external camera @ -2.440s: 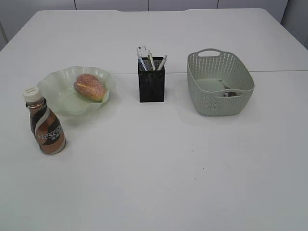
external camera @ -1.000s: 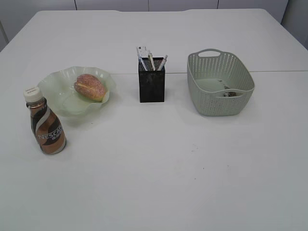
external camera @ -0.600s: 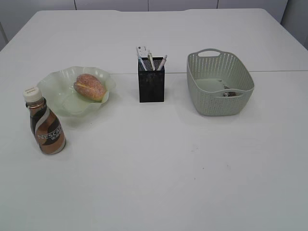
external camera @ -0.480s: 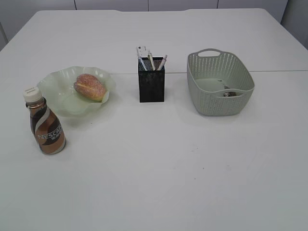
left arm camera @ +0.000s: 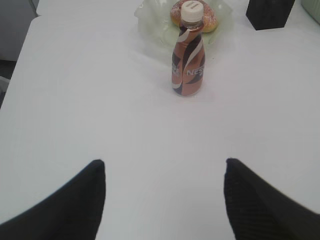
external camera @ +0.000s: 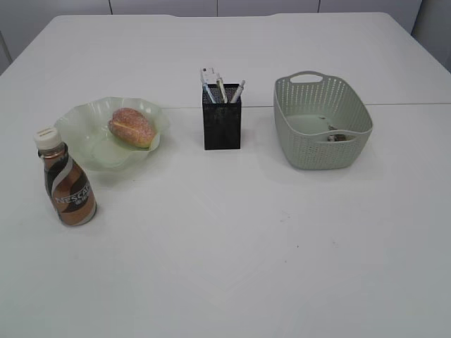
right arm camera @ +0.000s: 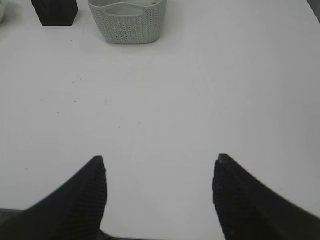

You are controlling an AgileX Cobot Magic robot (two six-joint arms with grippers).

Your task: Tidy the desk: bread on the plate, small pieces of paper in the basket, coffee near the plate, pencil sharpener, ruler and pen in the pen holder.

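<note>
Both ribbed black tools, left tool [left arm camera: 162, 200] and right tool [right arm camera: 159, 197], agape (empty) over smooth white desk [external camera: 232, 239]

The front camera looks down at a slant across the worktop [external camera: 232, 267] toward its far edge. The left wrist camera sits high near the front left edge, facing the far edge, close to the bottle [left arm camera: 188, 55]. The right wrist camera sits over the front edge. Both wrist views share the holder [left arm camera: 269, 12] [right arm camera: 54, 11].
</note>
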